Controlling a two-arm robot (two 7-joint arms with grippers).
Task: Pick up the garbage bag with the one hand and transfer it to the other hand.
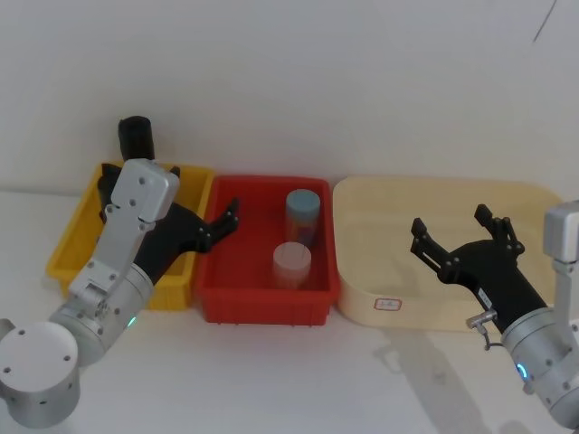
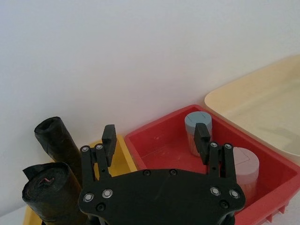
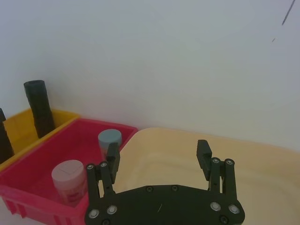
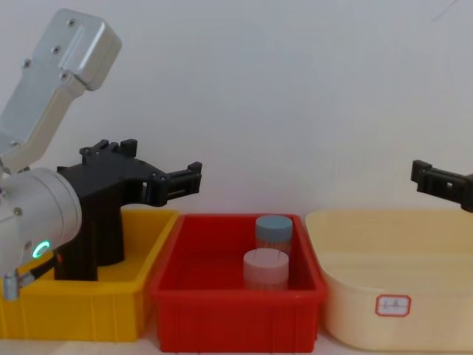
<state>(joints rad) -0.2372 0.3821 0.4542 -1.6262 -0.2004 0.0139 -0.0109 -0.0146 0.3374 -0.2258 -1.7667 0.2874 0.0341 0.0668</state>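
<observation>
Red mark (image 2: 47,179) on black garbage bag (image 2: 50,200)

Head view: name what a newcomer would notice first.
Three bins in a row stand out: a yellow bin on the robot's left, a red bin in the middle with a blue-capped jar and a pink-capped jar, and a cream tub on the right. The left pincer hangs open over the yellow-red seam, beside the garbage bag and another black roll standing in the yellow bin; the right pincer hangs open over the cream tub.
</observation>
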